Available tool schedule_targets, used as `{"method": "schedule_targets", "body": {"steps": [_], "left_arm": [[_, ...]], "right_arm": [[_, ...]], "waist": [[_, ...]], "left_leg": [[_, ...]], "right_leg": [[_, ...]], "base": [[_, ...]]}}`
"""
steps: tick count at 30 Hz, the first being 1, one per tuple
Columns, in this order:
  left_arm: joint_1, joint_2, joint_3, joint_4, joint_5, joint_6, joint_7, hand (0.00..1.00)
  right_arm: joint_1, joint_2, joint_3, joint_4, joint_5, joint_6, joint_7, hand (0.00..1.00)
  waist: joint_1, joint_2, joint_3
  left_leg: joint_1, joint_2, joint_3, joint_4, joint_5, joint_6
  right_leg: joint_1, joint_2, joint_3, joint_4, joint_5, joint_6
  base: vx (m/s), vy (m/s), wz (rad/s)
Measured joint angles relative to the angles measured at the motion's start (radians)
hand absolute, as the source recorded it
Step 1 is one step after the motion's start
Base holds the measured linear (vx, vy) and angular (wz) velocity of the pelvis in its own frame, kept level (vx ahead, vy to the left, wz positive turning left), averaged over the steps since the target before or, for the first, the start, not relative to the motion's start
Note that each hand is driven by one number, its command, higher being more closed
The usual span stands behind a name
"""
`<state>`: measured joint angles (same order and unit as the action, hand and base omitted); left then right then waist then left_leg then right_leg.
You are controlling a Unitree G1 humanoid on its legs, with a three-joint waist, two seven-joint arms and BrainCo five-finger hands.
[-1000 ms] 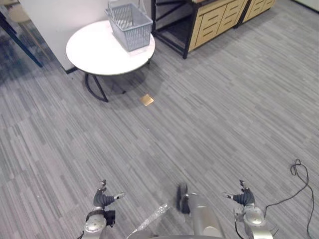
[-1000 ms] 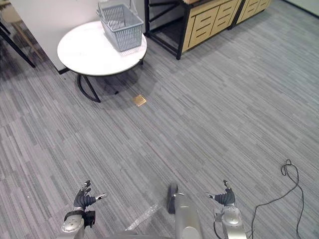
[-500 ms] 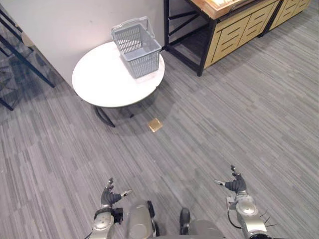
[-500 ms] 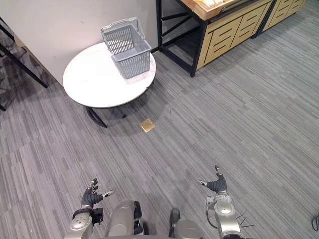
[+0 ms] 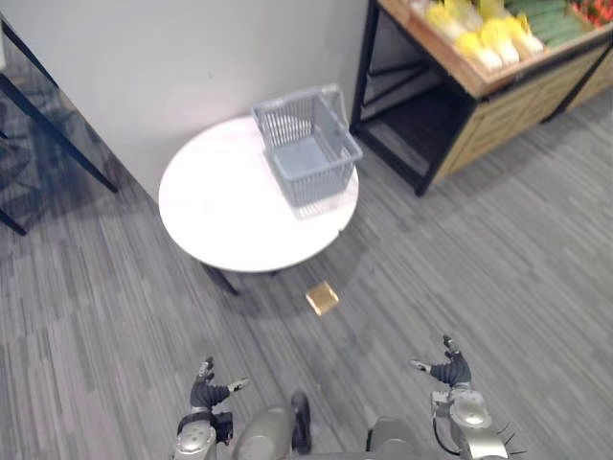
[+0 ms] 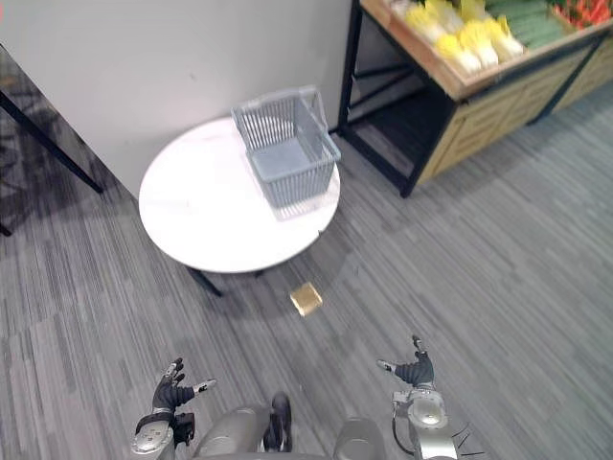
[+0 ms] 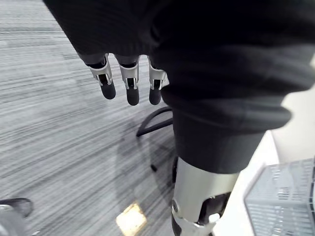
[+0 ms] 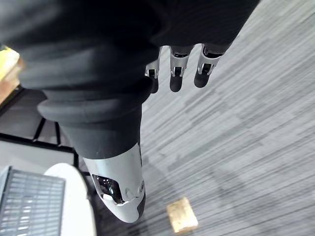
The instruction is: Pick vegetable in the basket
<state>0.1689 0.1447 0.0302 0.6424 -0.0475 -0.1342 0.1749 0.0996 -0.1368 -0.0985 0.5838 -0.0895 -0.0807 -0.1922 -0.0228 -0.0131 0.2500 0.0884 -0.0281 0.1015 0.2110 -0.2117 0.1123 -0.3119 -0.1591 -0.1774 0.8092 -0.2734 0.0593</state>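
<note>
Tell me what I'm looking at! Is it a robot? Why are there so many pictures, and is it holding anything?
Yes, it is a walking robot with two arms. Two pictures come from cameras in its head, looking down, so they show nearly the same thing. The other two come from cameras on its wrists, looking along the fingers. Low in the head pictures you can see the left robot hand and the right robot hand. Both are open and hold nothing. Ahead stands a round white table with a grey basket on it, which looks empty. A small brass-coloured plate is set in the floor beside the table. Further right, a wooden shelf carries yellow and green vegetables.
</note>
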Motion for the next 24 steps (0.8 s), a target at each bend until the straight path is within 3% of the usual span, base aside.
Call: {"method": "schedule_targets", "body": {"steps": [1,2,3,4,5,7,10,11,13,15,18,19,20,22,24], "left_arm": [[0.0,0.0,0.0,0.006,0.0,0.0,0.0,0.0],[-0.003,0.002,0.0,0.019,0.0,0.0,0.0,0.0],[-0.002,0.006,0.0,0.022,0.001,0.0,0.0,0.0],[0.008,0.017,-0.001,0.026,0.002,-0.001,-0.001,0.0],[0.005,0.008,-0.001,0.045,0.003,0.0,-0.001,0.0],[0.014,-0.009,0.0,0.056,0.003,0.0,-0.001,0.0],[0.008,-0.033,0.004,0.048,0.016,0.001,-0.006,0.0],[0.035,-0.049,0.012,0.004,0.021,0.0,-0.019,0.0],[0.051,-0.056,0.011,-0.015,0.021,0.001,-0.023,0.0],[0.051,-0.064,0.01,-0.014,0.021,0.001,-0.022,0.0],[0.053,-0.063,0.01,-0.009,0.024,0.001,-0.021,0.0],[0.047,-0.064,0.008,-0.004,0.025,0.001,-0.021,0.0],[0.048,-0.072,0.004,-0.003,0.025,-0.001,-0.021,0.0],[0.049,-0.063,0.002,0.022,0.041,-0.001,-0.02,0.0],[0.048,-0.063,-0.002,0.045,0.062,-0.001,-0.02,0.0]], "right_arm": [[0.0,0.0,0.0,0.0,0.0,0.0,0.0,0.0],[0.008,-0.001,-0.001,-0.001,0.001,0.0,0.0,0.0],[0.02,-0.001,-0.001,-0.002,0.001,0.0,0.0,0.0],[0.051,0.001,-0.001,-0.004,0.001,0.0,-0.001,0.0],[0.068,-0.013,-0.006,-0.002,0.001,0.008,0.0,0.0],[0.067,-0.015,-0.008,-0.016,0.001,0.016,0.0,0.0],[0.085,0.008,-0.003,-0.118,0.001,0.015,0.001,0.0],[0.094,0.019,0.018,-0.189,0.004,0.009,0.0,0.0],[0.095,0.036,0.027,-0.256,0.005,-0.011,-0.001,0.0],[0.095,0.04,0.028,-0.327,0.001,-0.019,-0.003,0.0],[0.092,0.039,0.026,-0.344,-0.013,-0.026,-0.008,0.0],[0.091,0.034,0.026,-0.352,-0.036,-0.025,-0.015,0.0],[0.102,0.02,0.026,-0.384,-0.056,-0.026,-0.024,0.0],[0.104,0.022,0.042,-0.409,-0.099,-0.024,-0.026,0.0],[0.096,0.016,0.059,-0.466,-0.153,-0.029,-0.036,0.0]], "waist": [[-0.017,0.003,0.002],[-0.02,-0.002,0.0],[-0.02,-0.013,-0.004],[-0.02,-0.035,-0.016],[-0.024,-0.03,-0.025],[-0.016,0.011,-0.039],[-0.025,0.033,-0.033],[-0.005,0.039,-0.031],[0.012,0.034,-0.031],[0.015,0.032,-0.033],[0.029,0.036,-0.033],[0.034,0.043,-0.036],[0.032,0.069,-0.04],[0.034,0.05,-0.044],[0.036,0.043,-0.047]], "left_leg": [[0.033,0.015,-0.019,-0.007,-0.003,-0.004],[0.07,0.025,-0.029,-0.018,-0.014,-0.024],[0.085,0.022,-0.035,-0.024,-0.026,-0.044],[0.118,0.01,-0.054,-0.022,-0.067,-0.093],[0.154,0.03,-0.084,-0.014,-0.114,-0.118],[0.13,0.085,-0.099,0.052,-0.112,-0.146],[0.003,0.136,-0.091,0.353,-0.049,-0.249],[-0.076,0.209,-0.044,0.573,-0.03,-0.269],[-0.138,0.264,0.024,0.678,-0.047,-0.239],[-0.218,0.271,0.062,0.593,-0.076,-0.19],[-0.233,0.251,0.056,0.329,-0.071,-0.193],[-0.229,0.231,0.032,0.18,-0.015,-0.214],[-0.228,0.225,0.01,0.076,0.133,-0.22],[-0.2,0.195,0.016,0.039,0.13,-0.22],[-0.176,0.165,0.036,-0.029,0.154,-0.196]], "right_leg": [[-0.024,0.037,0.002,-0.189,0.022,0.009],[-0.024,0.073,0.021,-0.401,0.104,0.022],[-0.018,0.082,0.041,-0.512,0.158,0.027],[-0.025,0.078,0.09,-0.608,0.264,0.034],[-0.032,0.094,0.122,-0.518,0.366,-0.038],[-0.039,0.12,0.077,-0.459,0.285,-0.068],[0.038,0.132,0.015,-0.489,0.249,-0.093],[0.125,0.167,0.009,-0.538,0.234,-0.115],[0.208,0.183,0.008,-0.592,0.217,-0.14],[0.263,0.177,0.02,-0.649,0.213,-0.138],[0.28,0.169,0.041,-0.658,0.219,-0.116],[0.281,0.167,0.052,-0.66,0.215,-0.099],[0.282,0.181,0.057,-0.662,0.206,-0.081],[0.292,0.156,0.077,-0.676,0.204,-0.051],[0.291,0.125,0.092,-0.694,0.209,-0.032]], "base": [[0.54,-0.114,0.7],[0.54,-0.133,0.71],[0.53,-0.179,0.81],[0.55,-0.238,0.94],[0.55,-0.254,0.86],[0.57,-0.268,0.5],[0.43,-0.214,0.49],[0.48,-0.223,0.05],[0.38,-0.147,-0.1],[0.31,-0.073,-0.11],[0.21,0.054,-0.28],[0.19,0.145,-0.27],[0.22,0.189,-0.25],[0.16,0.173,-0.14],[0.12,0.121,-0.06]]}}
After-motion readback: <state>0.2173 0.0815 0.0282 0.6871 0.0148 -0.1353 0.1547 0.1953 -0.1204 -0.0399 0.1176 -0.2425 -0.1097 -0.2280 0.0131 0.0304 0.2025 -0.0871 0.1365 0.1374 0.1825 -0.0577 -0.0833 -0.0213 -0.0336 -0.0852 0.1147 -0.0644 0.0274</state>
